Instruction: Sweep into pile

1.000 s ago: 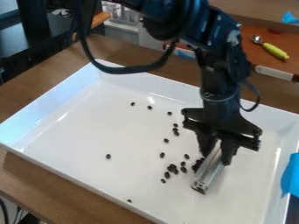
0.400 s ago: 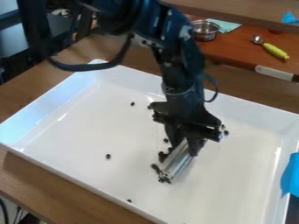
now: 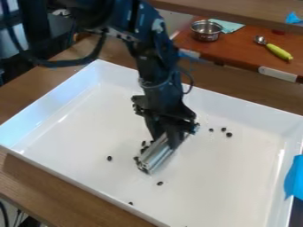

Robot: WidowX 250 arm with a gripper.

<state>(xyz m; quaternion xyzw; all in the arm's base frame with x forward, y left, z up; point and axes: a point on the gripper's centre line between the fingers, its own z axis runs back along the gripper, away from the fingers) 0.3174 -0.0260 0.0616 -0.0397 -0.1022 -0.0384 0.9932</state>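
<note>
The black gripper (image 3: 167,138) hangs over the middle of the white tray (image 3: 237,177), shut on a silver metal bar (image 3: 156,156) that lies low across the tray floor, slanting from lower left to upper right. Several small black beans (image 3: 143,150) gather against the bar's left side. Single beans lie apart: one to the left (image 3: 109,158), one below the bar (image 3: 160,183) and one near the front wall (image 3: 130,203). To the right of the gripper are a few more beans (image 3: 229,134). The arm hides part of the tray behind it.
Behind the tray, a metal pot (image 3: 206,31), a teal cloth (image 3: 228,25) and a spoon with a yellow-green handle (image 3: 278,51) rest on a reddish-brown surface. Blue tape (image 3: 294,177) covers part of the tray's right edge. The tray's raised walls surround the bar.
Gripper and bar have moved left across the tray, with beans gathered along the bar's left side. Several beans now show to its right and one below it. The pot has come into view.
</note>
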